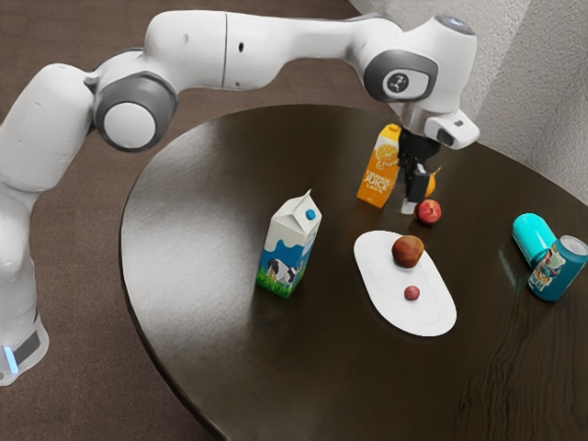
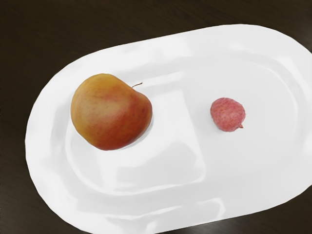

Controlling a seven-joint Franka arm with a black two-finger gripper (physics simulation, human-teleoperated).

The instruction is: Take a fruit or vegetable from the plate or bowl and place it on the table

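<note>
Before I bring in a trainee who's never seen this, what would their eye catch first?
Probably the white plate, bright against the dark table, with a large red-yellow fruit and a small lychee on it. Then the milk carton beside the plate, toward the exterior view's left, and the orange juice carton beyond it.

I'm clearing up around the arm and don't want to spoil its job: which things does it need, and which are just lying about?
Part of the job:
- white plate
- large red-yellow fruit and small pink fruit on it
- table

Just lying about:
- milk carton
- orange juice carton
- red fruit beyond the plate
- turquoise cylinder
- drink can
</note>
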